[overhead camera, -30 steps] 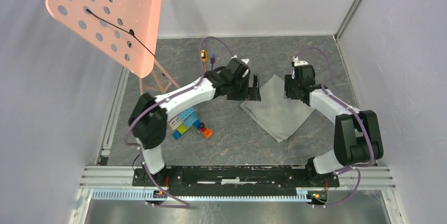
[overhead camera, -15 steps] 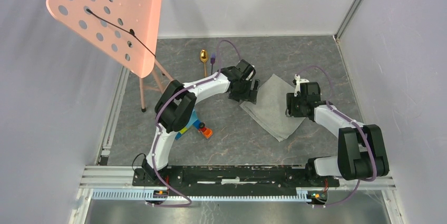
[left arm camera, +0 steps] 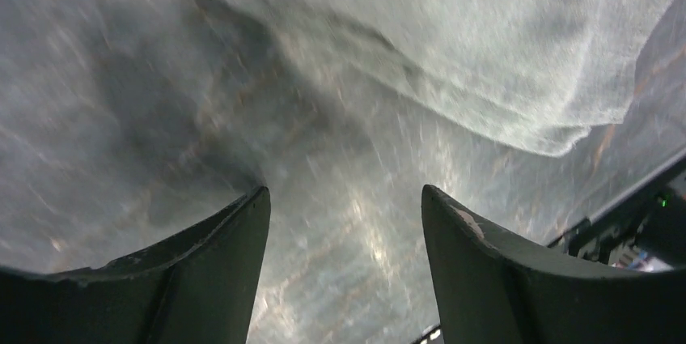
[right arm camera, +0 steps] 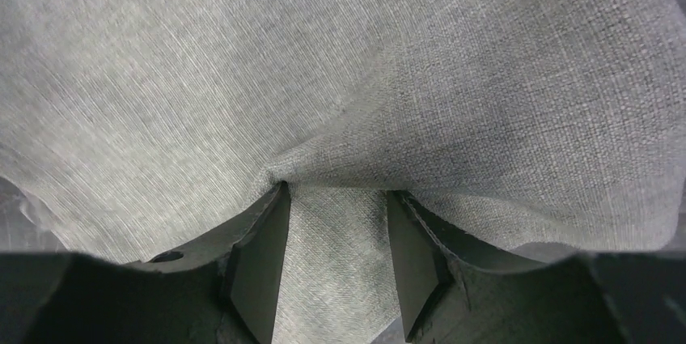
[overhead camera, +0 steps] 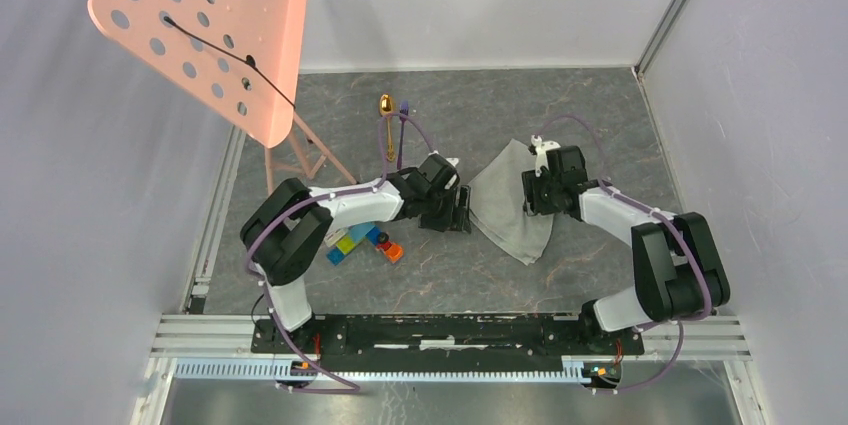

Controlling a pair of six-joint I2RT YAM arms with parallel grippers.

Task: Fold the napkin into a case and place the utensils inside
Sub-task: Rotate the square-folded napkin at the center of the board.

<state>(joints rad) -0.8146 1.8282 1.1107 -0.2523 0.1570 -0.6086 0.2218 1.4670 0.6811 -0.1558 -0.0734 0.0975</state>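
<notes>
The grey marbled tabletop [overhead camera: 560,105] fills the walled cell, and a pink perforated stand [overhead camera: 200,25] leans over its far left corner. The grey-green napkin [overhead camera: 505,207] lies near the middle, between the two arms. It is not flat: its right side is raised and drawn in over the rest.

The right claw [overhead camera: 533,195] is at that raised edge. In the wrist view its fingers are apart at a puckered ridge of the cloth [right arm camera: 323,53]. The left claw [overhead camera: 458,210] sits just beside the napkin's left edge, its fingers [left arm camera: 477,239] apart with only bare tabletop between them.

A cluster of toy blocks [overhead camera: 362,240] lies beside the left arm. The gold spoon [overhead camera: 386,110] and purple fork [overhead camera: 403,107] lie side by side at the far end, well apart from the napkin.
</notes>
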